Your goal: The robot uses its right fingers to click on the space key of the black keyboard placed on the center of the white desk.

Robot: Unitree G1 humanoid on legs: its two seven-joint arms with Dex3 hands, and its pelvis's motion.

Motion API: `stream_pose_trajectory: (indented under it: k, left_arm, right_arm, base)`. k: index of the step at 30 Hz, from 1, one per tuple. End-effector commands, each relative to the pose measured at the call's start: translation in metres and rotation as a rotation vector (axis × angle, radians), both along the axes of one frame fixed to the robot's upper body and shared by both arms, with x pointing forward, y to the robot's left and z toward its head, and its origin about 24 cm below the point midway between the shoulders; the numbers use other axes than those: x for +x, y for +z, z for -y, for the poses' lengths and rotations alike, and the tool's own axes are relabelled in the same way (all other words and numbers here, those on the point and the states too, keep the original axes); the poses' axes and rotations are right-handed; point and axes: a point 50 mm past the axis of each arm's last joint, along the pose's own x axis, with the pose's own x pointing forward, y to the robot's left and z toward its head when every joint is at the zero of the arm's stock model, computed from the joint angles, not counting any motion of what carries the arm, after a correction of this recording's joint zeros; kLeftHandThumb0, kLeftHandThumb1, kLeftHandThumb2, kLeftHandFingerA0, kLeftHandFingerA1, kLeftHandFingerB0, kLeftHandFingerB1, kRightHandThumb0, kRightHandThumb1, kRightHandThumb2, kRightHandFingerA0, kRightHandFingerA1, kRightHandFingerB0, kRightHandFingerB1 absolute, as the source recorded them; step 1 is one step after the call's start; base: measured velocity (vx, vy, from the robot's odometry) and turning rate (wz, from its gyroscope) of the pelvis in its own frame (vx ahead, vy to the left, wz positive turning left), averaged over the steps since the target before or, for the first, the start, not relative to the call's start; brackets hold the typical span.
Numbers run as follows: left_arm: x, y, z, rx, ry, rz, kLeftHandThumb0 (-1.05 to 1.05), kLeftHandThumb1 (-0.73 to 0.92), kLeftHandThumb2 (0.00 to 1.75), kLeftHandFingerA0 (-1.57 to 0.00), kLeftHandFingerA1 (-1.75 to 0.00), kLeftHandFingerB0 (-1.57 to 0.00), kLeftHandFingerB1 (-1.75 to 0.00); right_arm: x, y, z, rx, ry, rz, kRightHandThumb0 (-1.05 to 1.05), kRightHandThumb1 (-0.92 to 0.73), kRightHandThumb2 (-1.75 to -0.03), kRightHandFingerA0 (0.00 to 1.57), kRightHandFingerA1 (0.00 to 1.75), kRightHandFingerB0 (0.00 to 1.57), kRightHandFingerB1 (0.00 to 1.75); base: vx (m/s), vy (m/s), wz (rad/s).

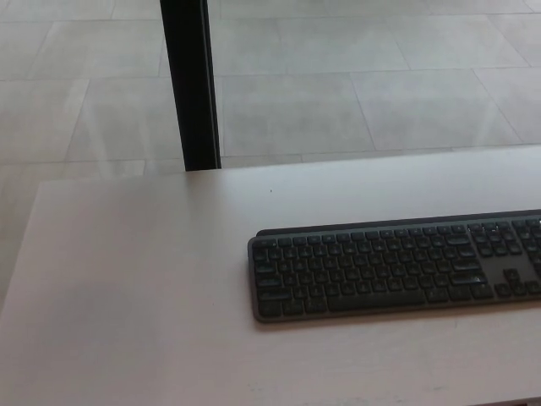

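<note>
Head view: neither robot hand is seen anywhere in the frame, so no arm pose and no finger state can be recorded for the left or the right.

One black keyboard (397, 269) is counted. It lies flat on the white desk (135, 279), in the lower right of the frame, its long axis running nearly level with a slight rise toward the right. Its right end is cut off by the right edge of the picture. Its space key (379, 301) is seen in the bottom row of keys, with nothing resting on it. Legends on the keys are too blurred to be read.

One desk is counted; its surface fills the lower half of the frame, and its left portion is bare. One small dark speck (270, 191) is noted on the desk above the keyboard.

One black upright post (190, 85) is seen in the upper left, beyond the desk's far edge, against a pale tiled floor (355, 76).
</note>
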Motion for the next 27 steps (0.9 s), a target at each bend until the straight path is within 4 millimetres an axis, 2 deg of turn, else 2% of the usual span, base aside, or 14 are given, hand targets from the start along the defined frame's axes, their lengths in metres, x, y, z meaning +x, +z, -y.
stream_pose_trajectory:
  k: [1,2,3,4,5,6,7,8,9,11,14,20,24,27]
  left_arm:
    - [-0.010,0.003,-0.006,0.030,0.010,0.014,-0.43,0.55,0.56,-0.79,-0.78,-0.77,-0.58]
    - [-0.011,0.002,-0.005,0.027,0.012,0.011,-0.44,0.54,0.56,-0.81,-0.82,-0.77,-0.58]
    - [-0.010,0.002,-0.005,0.025,0.015,0.007,-0.44,0.54,0.56,-0.81,-0.82,-0.77,-0.58]
    - [-0.010,0.002,-0.004,0.023,0.019,0.006,-0.44,0.54,0.56,-0.79,-0.78,-0.78,-0.58]
    - [-0.009,0.001,-0.004,0.022,0.025,0.003,-0.44,0.54,0.56,-0.79,-0.78,-0.78,-0.58]
    - [-0.011,0.001,-0.005,0.011,0.038,0.010,-0.42,0.53,0.56,-0.80,-0.81,-0.78,-0.59]
    - [-0.012,0.001,-0.005,0.002,0.046,0.020,-0.41,0.54,0.56,-0.77,-0.76,-0.78,-0.59]
    - [-0.012,0.001,-0.005,-0.004,0.040,0.027,-0.41,0.55,0.56,-0.76,-0.78,-0.76,-0.59]
    - [-0.010,0.002,-0.005,0.006,0.015,0.011,-0.44,0.56,0.57,-0.78,-0.81,-0.74,-0.59]
    - [-0.008,0.002,-0.005,0.003,0.014,0.013,-0.44,0.55,0.56,-0.78,-0.82,-0.74,-0.59]
    - [-0.008,0.001,-0.004,-0.021,0.030,0.052,-0.45,0.55,0.57,-0.74,-0.82,-0.71,-0.61]
    - [-0.010,0.003,-0.005,0.041,-0.010,0.001,-0.52,0.58,0.57,-0.86,-0.82,-0.77,-0.57]
    - [-0.013,0.003,-0.006,0.035,0.003,0.005,-0.55,0.58,0.57,-0.85,-0.76,-0.71,-0.56]
    - [-0.014,0.002,-0.007,0.001,0.020,0.020,-0.50,0.63,0.59,-0.74,-0.74,-0.67,-0.58]
  right_arm:
    - [-0.047,-0.111,-0.023,0.668,-0.388,0.202,-0.38,-0.37,-0.90,1.04,1.42,1.02,1.13]
    - [-0.047,-0.115,-0.025,0.676,-0.385,0.182,-0.38,-0.34,-0.92,1.16,1.24,0.94,0.99]
    - [-0.048,-0.120,-0.028,0.694,-0.390,0.173,-0.38,-0.34,-0.92,1.16,1.24,0.94,0.99]
    - [-0.046,-0.122,-0.030,0.701,-0.399,0.164,-0.42,-0.36,-0.91,1.12,1.11,0.83,0.92]
    - [-0.046,-0.125,-0.033,0.711,-0.412,0.149,-0.42,-0.36,-0.91,1.12,1.11,0.83,0.92]
    - [-0.047,-0.127,-0.035,0.718,-0.407,0.156,-0.38,-0.40,-0.80,1.10,1.06,0.73,0.90]
    - [-0.046,-0.130,-0.038,0.724,-0.398,0.160,-0.35,-0.39,-0.81,1.06,1.00,0.70,0.86]
    - [-0.047,-0.133,-0.040,0.728,-0.384,0.158,-0.36,-0.35,-0.96,0.99,0.99,0.72,0.85]
    - [-0.047,-0.135,-0.043,0.733,-0.389,0.148,-0.34,-0.41,-0.80,0.90,0.91,0.70,0.88]
    - [-0.047,-0.136,-0.044,0.739,-0.392,0.146,-0.33,-0.41,-0.80,0.83,0.87,0.69,0.86]
    - [-0.047,-0.138,-0.046,0.741,-0.379,0.141,-0.33,-0.43,-0.80,0.84,0.85,0.70,0.87]
    - [-0.045,-0.139,-0.051,0.736,-0.326,0.139,-0.35,-0.41,-0.84,0.74,0.85,0.77,0.88]
    - [-0.043,-0.137,-0.051,0.729,-0.282,0.154,-0.34,-0.38,-0.81,0.76,0.90,0.72,0.84]
    - [-0.039,-0.138,-0.056,0.704,-0.266,0.080,-0.35,-0.35,-0.70,0.75,0.82,0.73,0.79]
  base:
    - [0.00,0.000,0.00]
    - [0.00,0.000,0.00]
    - [0.00,0.000,0.00]
    - [0.00,0.000,0.00]
    - [0.00,0.000,0.00]
    - [0.00,0.000,0.00]
    - [0.00,0.000,0.00]
    - [0.00,0.000,0.00]
    - [0.00,0.000,0.00]
    - [0.00,0.000,0.00]
    - [0.00,0.000,0.00]
    - [0.00,0.000,0.00]
    - [0.00,0.000,0.00]
    - [0.00,0.000,0.00]
